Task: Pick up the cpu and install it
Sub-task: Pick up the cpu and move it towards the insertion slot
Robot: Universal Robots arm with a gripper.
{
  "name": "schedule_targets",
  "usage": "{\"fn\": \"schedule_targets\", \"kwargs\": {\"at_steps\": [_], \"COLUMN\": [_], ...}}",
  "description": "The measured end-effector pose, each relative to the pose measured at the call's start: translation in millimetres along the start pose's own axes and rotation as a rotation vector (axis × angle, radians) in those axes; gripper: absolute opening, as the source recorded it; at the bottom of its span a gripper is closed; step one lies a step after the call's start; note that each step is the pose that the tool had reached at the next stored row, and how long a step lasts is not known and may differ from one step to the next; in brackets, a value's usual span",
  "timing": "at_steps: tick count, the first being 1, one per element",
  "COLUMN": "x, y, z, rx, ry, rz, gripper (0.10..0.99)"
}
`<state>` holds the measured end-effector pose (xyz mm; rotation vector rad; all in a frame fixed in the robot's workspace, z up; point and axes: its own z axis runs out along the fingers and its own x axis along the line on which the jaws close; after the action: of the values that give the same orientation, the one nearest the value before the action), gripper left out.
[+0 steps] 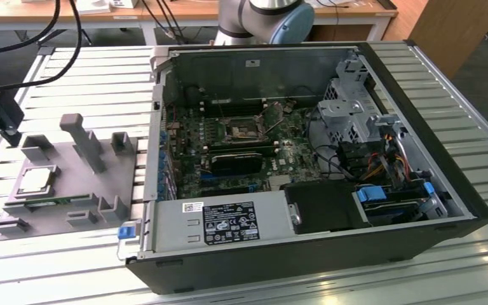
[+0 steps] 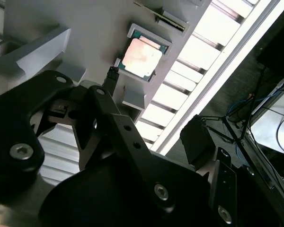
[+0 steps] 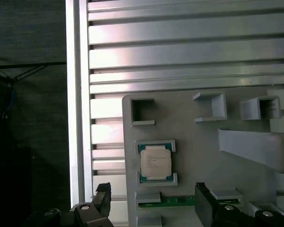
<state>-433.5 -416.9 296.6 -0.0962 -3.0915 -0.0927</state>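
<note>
cpu (image 1: 36, 180): flat, metal lid up, in a shallow pocket of the grey holder plate (image 1: 83, 187), near the counter (image 1: 100, 82) edge on the exterior view's left. Untouched, not lifted.

Just beside the holder, above that same counter edge: pincer (image 3: 152, 191), fingers (image 3: 102, 196) spread wide, nothing between. In the first wrist view, cpu ahead of the tips and roughly on the midline between them, well apart from both.

Step in hand, by judgement: approach for the pick. To do well:
- Centre over the chip before descending.
- Square the fingers to two opposite edges, then straight down, wrist level.
- Raised pocket lips on two opposite sides of the chip, other two sides free; finger line seemingly matched to the free sides, so close across those.
- Contact on the thin edges only, light force, no scraping over the lid.
- Green memory stick (image 3: 175, 202) in a slot just beside the pocket: keep tips off.
- Tall grey posts (image 1: 76, 136) on the holder near the path: clear them on the way in.
- Lift straight up without tilt; otherwise risk of catching a lip.

Toward the exterior view's right: computer case (image 1: 354, 254) with side panel off, motherboard (image 1: 227, 162) exposed, socket (image 1: 246, 130) mid-board, well apart from cpu.
</note>
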Motion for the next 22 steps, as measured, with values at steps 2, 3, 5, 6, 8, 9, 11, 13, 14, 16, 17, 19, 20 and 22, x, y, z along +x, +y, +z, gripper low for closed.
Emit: {"fn": "schedule_targets", "kwargs": {"at_steps": [2, 3, 5, 6, 8, 9, 11, 13, 14, 16, 17, 19, 20, 22], "x": [-0.2, -0.3, -0.5, -0.5, -0.7, -0.8, -1.3, -1.7, -1.8, -2.0, -2.0, -2.1, -2.2, -2.3], "y": [-0.7, -1.0, -1.5, -1.6, -1.8, -1.8, -2.0, -2.2, -2.2, -2.4, -2.5, -2.6, -2.7, -2.9], "z": [3.4, 5.0, 8.2, 9.5, 12.0, 13.3, 16.4, 19.1, 20.3, 22.8, 24.1, 26.4, 27.7, 30.6], "rx": [0.0, 0.0, -0.001, -0.002, -0.003, -0.003, -0.003, -0.003, -0.003, -0.004, -0.004, -0.004, -0.004, -0.004], "ry": [0.0008, 0.001, 0.0012, 0.0013, 0.0014, 0.0015, 0.0014, 0.0013, 0.0008, -0.0038, -0.006, -0.0075, -0.0082, -0.0092], "rz": [-0.009, -0.011, -0.015, -0.015, -0.017, -0.018, -0.018, -0.018, -0.018, -0.018, -0.018, -0.018, -0.018, -0.018], "gripper": [0.831, 0.894, 0.894, 0.894, 0.894, 0.894, 0.894, 0.894, 0.894, 0.894, 0.894, 0.894, 0.894, 0.894]}}
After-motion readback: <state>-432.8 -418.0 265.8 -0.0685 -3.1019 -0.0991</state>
